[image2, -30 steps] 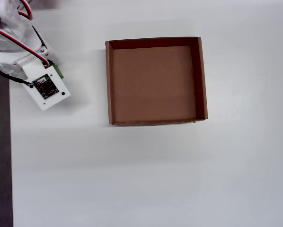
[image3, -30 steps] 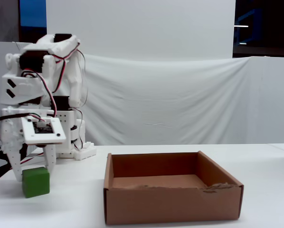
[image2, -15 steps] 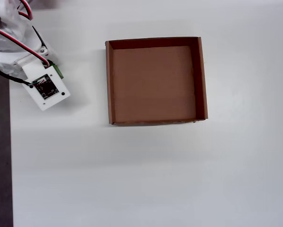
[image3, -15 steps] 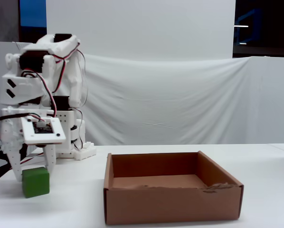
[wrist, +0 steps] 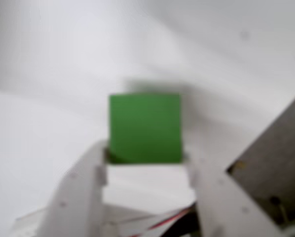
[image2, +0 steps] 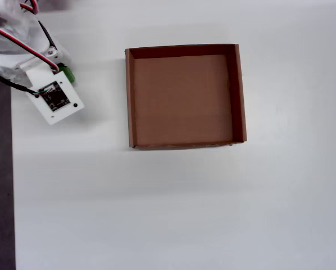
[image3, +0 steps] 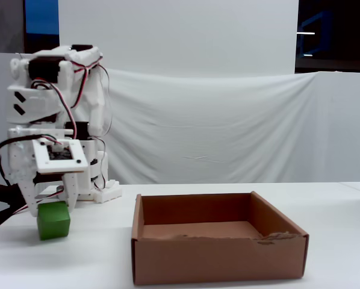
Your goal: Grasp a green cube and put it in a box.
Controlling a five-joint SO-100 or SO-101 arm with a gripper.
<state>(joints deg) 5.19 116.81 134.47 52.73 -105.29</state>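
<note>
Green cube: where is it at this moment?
In the fixed view the green cube hangs at far left between the end effector fingers, just off the table, left of the box.

We count one green cube (image3: 53, 220) and one box (image3: 218, 244). We see one arm with a single gripper (image3: 50, 205).

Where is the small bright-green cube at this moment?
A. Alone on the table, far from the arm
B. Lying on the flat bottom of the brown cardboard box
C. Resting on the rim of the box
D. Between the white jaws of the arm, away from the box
D: in the wrist view the small bright-green cube sits between the two white jaws, and in the fixed view it is at the arm, left of the empty brown cardboard box.
</note>
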